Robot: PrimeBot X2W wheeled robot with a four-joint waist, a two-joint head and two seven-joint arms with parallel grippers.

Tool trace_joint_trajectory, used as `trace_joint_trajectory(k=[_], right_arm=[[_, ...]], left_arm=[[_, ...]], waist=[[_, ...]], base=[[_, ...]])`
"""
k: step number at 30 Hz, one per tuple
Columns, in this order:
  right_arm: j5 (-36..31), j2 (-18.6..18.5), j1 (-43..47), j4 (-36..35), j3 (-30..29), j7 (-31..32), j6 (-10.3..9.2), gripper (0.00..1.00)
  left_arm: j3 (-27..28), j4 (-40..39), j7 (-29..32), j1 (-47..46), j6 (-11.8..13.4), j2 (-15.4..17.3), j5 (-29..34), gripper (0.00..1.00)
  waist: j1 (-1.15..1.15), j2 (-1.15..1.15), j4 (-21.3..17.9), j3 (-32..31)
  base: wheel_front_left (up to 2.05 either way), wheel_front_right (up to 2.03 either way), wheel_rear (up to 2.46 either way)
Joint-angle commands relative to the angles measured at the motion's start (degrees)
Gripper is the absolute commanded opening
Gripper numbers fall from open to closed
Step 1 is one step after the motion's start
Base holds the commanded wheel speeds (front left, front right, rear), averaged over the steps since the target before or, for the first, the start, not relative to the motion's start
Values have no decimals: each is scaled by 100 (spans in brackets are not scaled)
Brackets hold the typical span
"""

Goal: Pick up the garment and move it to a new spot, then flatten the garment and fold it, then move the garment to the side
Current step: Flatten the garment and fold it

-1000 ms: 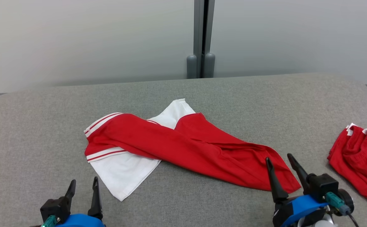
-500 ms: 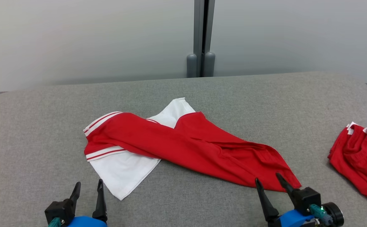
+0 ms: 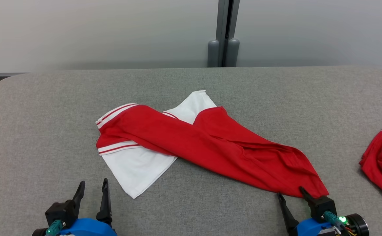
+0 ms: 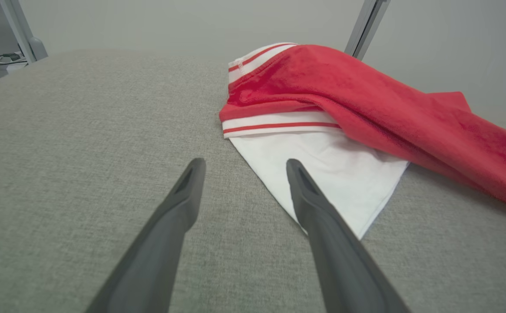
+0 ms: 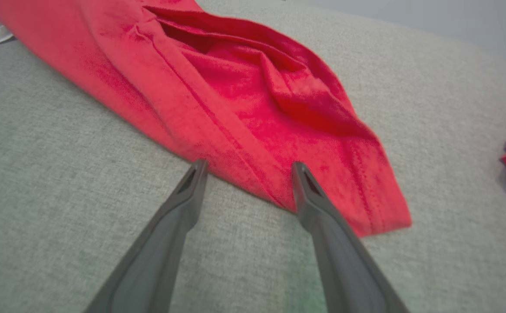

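Counting from the head view, finds two garments on one grey table [image 3: 46, 108]. Sees the garment [image 3: 210, 144], red with white panels and two striped bands, lying twisted across the middle of the table, white corner toward the left gripper [image 3: 93, 181], red end reaching the right gripper [image 3: 290, 191]. Places the second red garment [image 3: 381, 160], bunched, at the right edge, well apart from the first. Counts two grippers, each with two dark fingers [image 4: 318, 226] spread wide, grasping nothing. Puts the left one just short of the white corner, apart from it. Puts the right one at the red hem, one finger perhaps touching the cloth. Notes two grey posts [image 3: 213, 54] at the wall behind.
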Motion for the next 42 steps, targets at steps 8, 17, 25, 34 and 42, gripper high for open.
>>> trace_joint_trajectory(k=[8, 17, 25, 34, 42], right_arm=[[-253, -16, -259, 635, 36, 4, 2, 100], [27, -12, -435, 725, 213, 27, 2, 0], [351, -21, -284, -910, 368, -17, 2, 0], [580, -21, -242, -2268, 457, -21, 1, 0], [341, -22, -572, -2312, 20, -21, 1, 0]], left_arm=[[-73, -77, -13, -156, -10, 119, -113, 100], [-101, -75, -13, -198, -10, 213, -219, 100], [-93, -60, -12, -44, -10, 154, -158, 100], [-35, 28, -12, 139, -10, 2, 0, 100], [-42, 67, -12, 203, -10, -88, 44, 100]], waist=[[-1, 0, 90, 166], [-1, 0, 70, 218], [-1, 0, -58, -64], [-1, 0, -162, -469], [-1, 0, -138, -581]], base=[[0, 0, 0], [0, 0, 0], [0, 0, 0], [0, 0, 0], [0, 0, 0]])
